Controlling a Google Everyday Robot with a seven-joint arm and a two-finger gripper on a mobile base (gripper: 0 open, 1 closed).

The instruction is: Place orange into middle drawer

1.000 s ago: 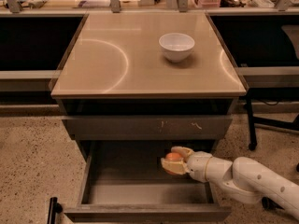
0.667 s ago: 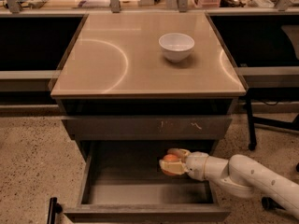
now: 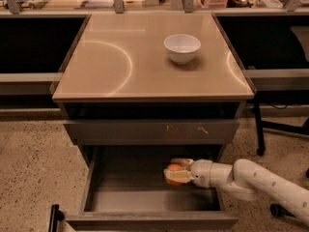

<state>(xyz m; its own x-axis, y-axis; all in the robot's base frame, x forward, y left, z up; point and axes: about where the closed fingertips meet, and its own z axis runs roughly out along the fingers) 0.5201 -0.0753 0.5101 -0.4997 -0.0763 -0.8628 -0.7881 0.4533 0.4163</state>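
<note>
Round orange [image 3: 174,168] in claw [image 3: 169,171] — over drawer [image 3: 126,188]

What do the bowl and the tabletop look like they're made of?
The bowl looks like glazed ceramic: white, glossy. The tabletop looks like tan laminate or glass, given its curved reflections. The tool holds the orange in the open middle drawer.
</note>
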